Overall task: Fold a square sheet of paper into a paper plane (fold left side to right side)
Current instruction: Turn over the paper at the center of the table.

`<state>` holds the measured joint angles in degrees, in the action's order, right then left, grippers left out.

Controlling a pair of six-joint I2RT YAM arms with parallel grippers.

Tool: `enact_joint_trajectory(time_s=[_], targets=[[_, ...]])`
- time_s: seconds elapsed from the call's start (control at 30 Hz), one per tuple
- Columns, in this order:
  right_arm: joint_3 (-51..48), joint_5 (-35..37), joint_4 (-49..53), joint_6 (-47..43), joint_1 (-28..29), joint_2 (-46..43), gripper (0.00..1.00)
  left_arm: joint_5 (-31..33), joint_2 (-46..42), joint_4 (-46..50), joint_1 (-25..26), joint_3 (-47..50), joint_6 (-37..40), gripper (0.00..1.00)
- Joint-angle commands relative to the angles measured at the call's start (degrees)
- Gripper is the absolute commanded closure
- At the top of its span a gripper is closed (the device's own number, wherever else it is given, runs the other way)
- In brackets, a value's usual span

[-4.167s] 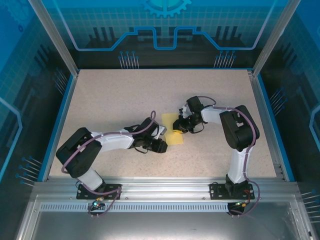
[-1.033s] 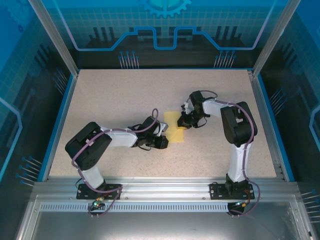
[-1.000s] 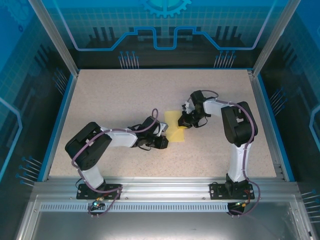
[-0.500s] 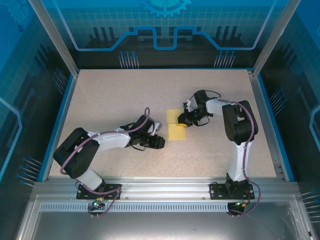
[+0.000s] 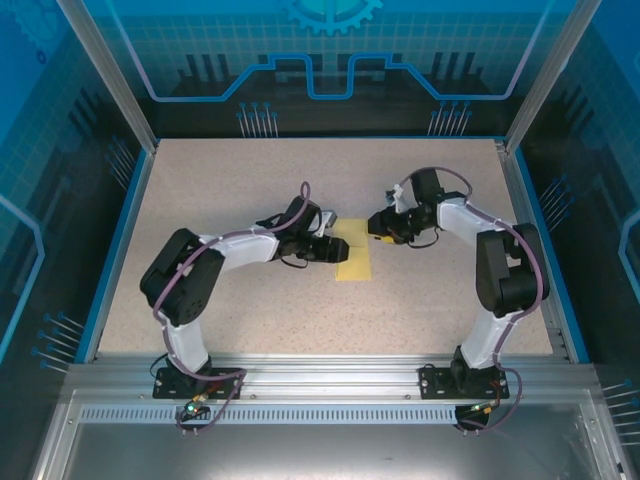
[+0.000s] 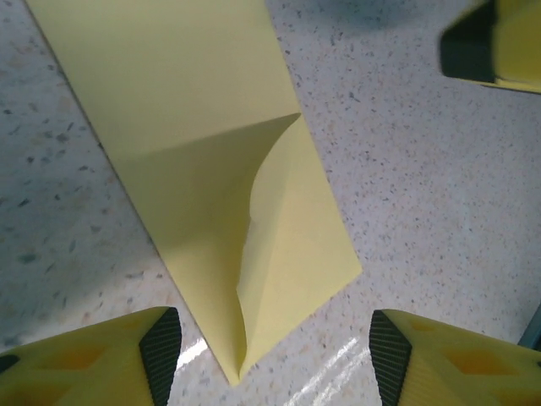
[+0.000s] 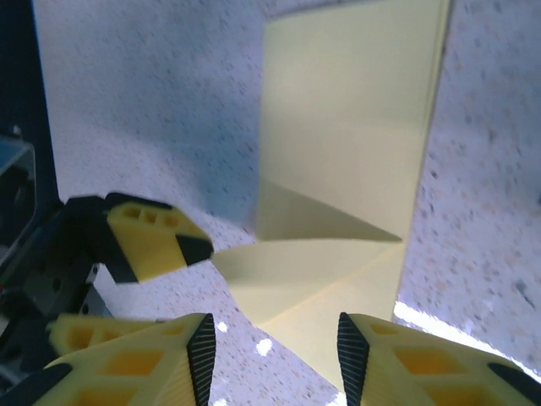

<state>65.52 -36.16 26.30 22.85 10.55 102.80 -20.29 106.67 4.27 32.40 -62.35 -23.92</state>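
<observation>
Left wrist view: finds the left fingers (image 6: pixel 127 359) spread apart, clamped on nothing, set either side of the near tip of the square sheet of paper (image 6: pixel 194 110). Finds that paper lying on the speckled counter (image 6: pixel 423 169) as a narrow folded strip, with one corner turned in as a flap (image 6: pixel 287 228) that bows upward instead of lying flat. Catches one of the right fingers (image 6: pixel 499 42) at the top-right corner, just beyond the sheet.

Right wrist view: finds the right fingers (image 7: pixel 406 364) likewise apart and gripping nothing, straddling the same pointed end of the paper (image 7: pixel 347 127). Picks out two angled folds there, one of them jutting sideways toward the left fingers (image 7: pixel 148 241) close by.

Top external view: places the paper (image 5: pixel 355 262) mid-counter between the arms, with the left fingers (image 5: pixel 338 246) at its left edge and the right fingers (image 5: pixel 376 224) at its far right corner.

Looks risky in several ways:
- Risks peeling the flap open if closed on its lifted edge.
- Risks sliding the thin sheet across the counter if pushed from one side alone, which would skew the next crease.
- Risks a knock between the two sets of fingers, working so near each other over one small end.
- Risks a soft, springy fold unless pressed flat first.
</observation>
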Motion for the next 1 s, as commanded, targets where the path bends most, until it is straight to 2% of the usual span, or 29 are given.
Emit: enact_joint_trajectory(time_s=[0.0,0.07,0.3,0.37,0.57,0.77,0.97], targets=[[-3.4,0.3,-0.6,-0.8,-0.4,-1.0,0.54,-1.9,3.1,1.5,-0.4,-3.4,1.3,0.38],[-4.8,-0.6,-1.5,-0.6,-0.4,-1.1,0.54,-2.1,4.4,1.7,-0.4,-4.9,1.7,0.43],[-7.2,-3.3,-5.3,1.0,0.6,0.9,0.55,0.1,3.8,0.5,-1.7,-4.2,1.2,0.79],[-7.3,-4.2,-7.0,2.2,0.9,1.6,0.55,0.4,2.9,0.0,-2.0,-3.0,1.1,0.84],[-4.8,-6.9,-9.7,4.4,2.6,5.0,0.52,1.0,1.3,-0.6,-2.3,-0.9,1.1,0.86],[-1.9,-6.5,-9.6,5.7,4.4,8.1,0.52,0.9,1.5,-1.2,-2.3,-0.7,0.6,0.86],[0.3,-6.3,-9.5,6.6,5.9,11.2,0.57,1.4,1.1,-1.3,-2.6,-0.4,0.5,0.84]])
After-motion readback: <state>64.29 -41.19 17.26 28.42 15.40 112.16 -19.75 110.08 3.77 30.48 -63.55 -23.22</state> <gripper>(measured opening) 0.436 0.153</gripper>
